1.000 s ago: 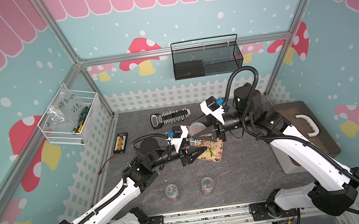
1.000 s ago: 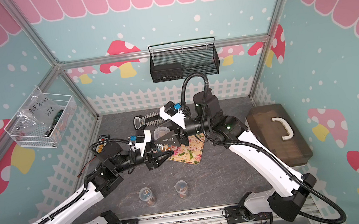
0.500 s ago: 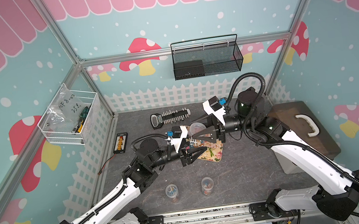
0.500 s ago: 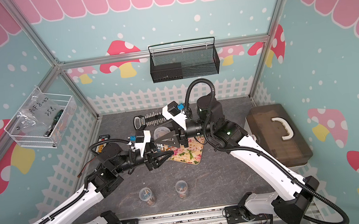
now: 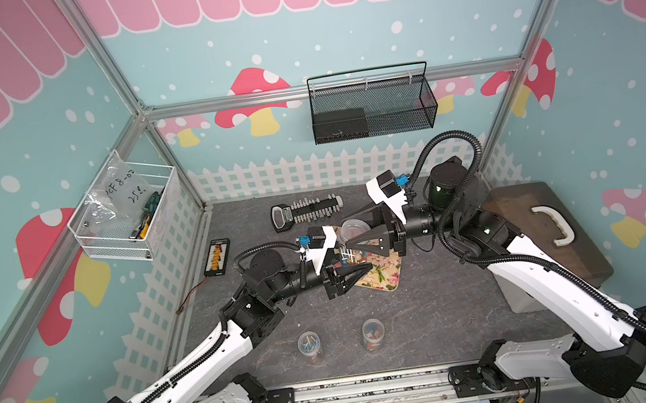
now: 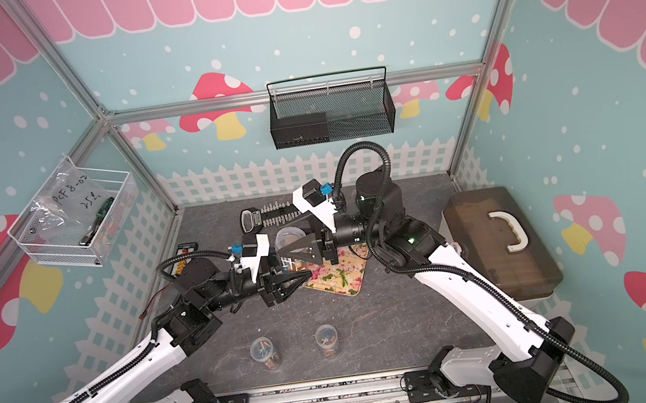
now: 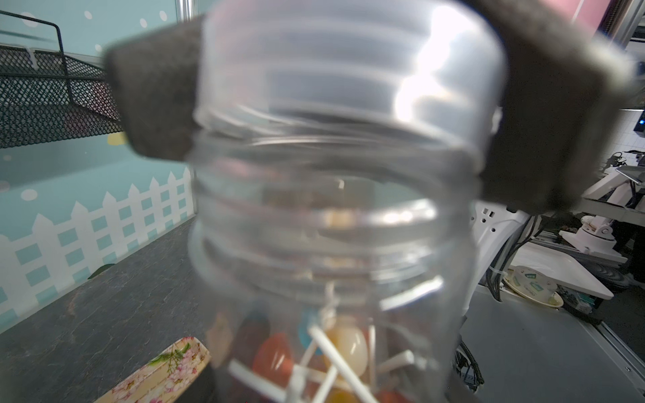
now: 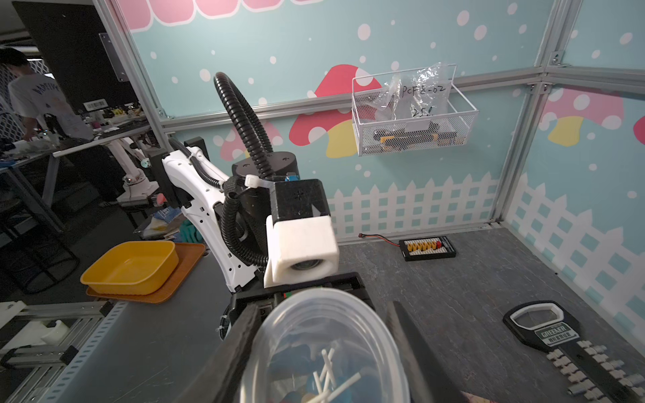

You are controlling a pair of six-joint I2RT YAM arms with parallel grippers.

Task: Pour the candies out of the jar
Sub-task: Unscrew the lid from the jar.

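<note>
A clear plastic jar stands upright over the floral tray at mid table. The candies, round heads on thin white sticks, lie in its bottom. My left gripper is shut on the jar's lower body; in the left wrist view the jar hides its fingers. The clear lid sits over the threaded neck. My right gripper is shut on the lid, one dark pad on each side. I cannot tell whether the lid is loose from the neck.
Two small open jars stand near the front edge. A brown case with a white handle fills the right side. A black comb-like tool and a small connector board lie at the back left.
The right arm's elbow and hose have shifted a little to the right while its gripper stayed on the lid. The left arm and the jar have not moved.
</note>
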